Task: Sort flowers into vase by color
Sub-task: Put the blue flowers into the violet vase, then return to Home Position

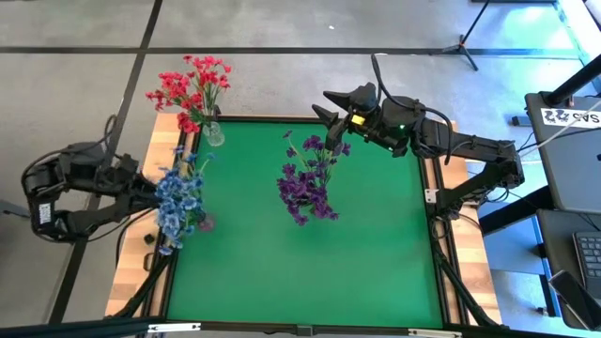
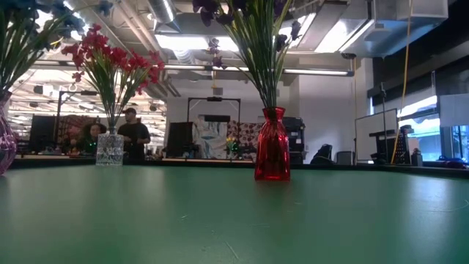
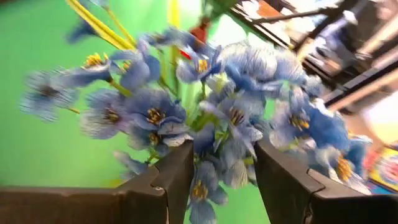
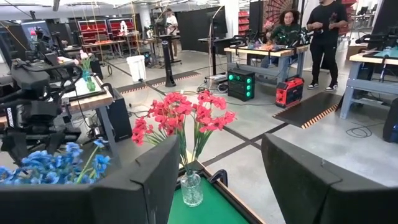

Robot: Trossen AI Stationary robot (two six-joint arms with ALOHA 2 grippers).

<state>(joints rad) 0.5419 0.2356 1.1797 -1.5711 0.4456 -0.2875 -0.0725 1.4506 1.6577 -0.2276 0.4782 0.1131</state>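
Take the green table mat (image 1: 310, 244) as your landmark. At its far left corner you have the bunch of red-pink artificial flowers (image 1: 191, 86) standing upright in a small clear glass vase (image 1: 214, 133), right on the mat's edge. In the low view the same red-pink bunch (image 2: 111, 62) rises from that clear vase (image 2: 109, 149) at the far left of the mat.

Near the mat's middle, toward the far side, the dark purple artificial flowers (image 1: 310, 178) stand in a red glass vase (image 2: 272, 154) with a narrow neck; from above the blossoms hide that vase.

At the mat's left edge, about halfway along, the light blue artificial flowers (image 1: 178, 199) stand in a purple-tinted glass vase (image 2: 4, 143), of which only a sliver shows in the low view.

Your left gripper (image 1: 150, 192) sits at that left edge, against the light blue bunch. Its wrist view shows the two dark fingers (image 3: 171, 177) spread apart, with blue blossoms (image 3: 205, 118) pressing into the gap; you cannot tell whether any stem is pinched.

Your right gripper (image 1: 329, 105) hovers over the mat's far edge, right of centre, beside the purple bunch. Its fingers (image 4: 149, 180) stand wide apart and hold nothing, facing the red-pink bunch (image 4: 180, 118).

People (image 4: 323, 34) stand at benches beyond the mat.
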